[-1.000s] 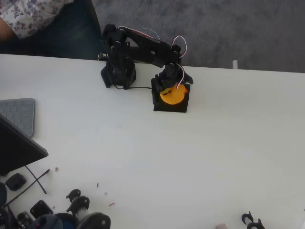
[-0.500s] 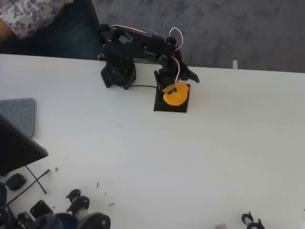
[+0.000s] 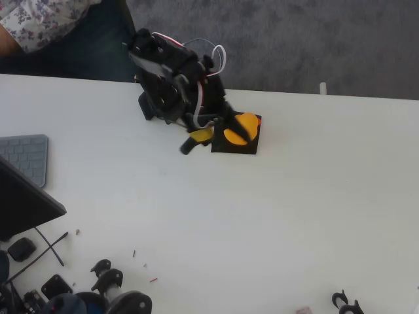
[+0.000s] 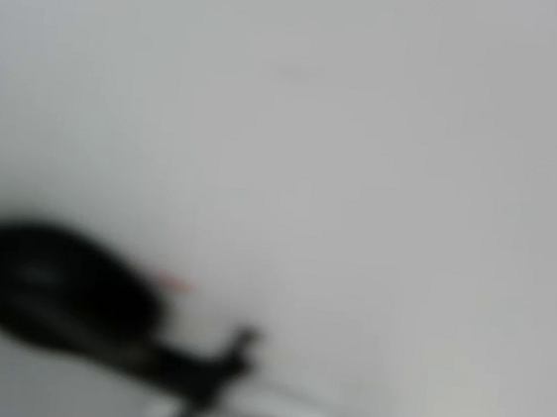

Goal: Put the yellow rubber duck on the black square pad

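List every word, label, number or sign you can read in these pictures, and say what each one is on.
None can be read.
The grey keyboard at the left edge of the overhead view: its key legends are too small to read.
The black square pad under the yellow rubber duck: no mark can be made out.
The wrist view is too blurred for any text.

Soft even daylight overhead; wrist view heavily blurred.

Overhead view: duck [image 3: 239, 128] sits on the pad [image 3: 252, 145], near the bench [image 3: 275, 216] far edge. Arm base [image 3: 160, 101] just left of the pad. Keyboard [image 3: 26, 157] at left edge; loose parts [image 3: 108, 288] along the near-left corner.
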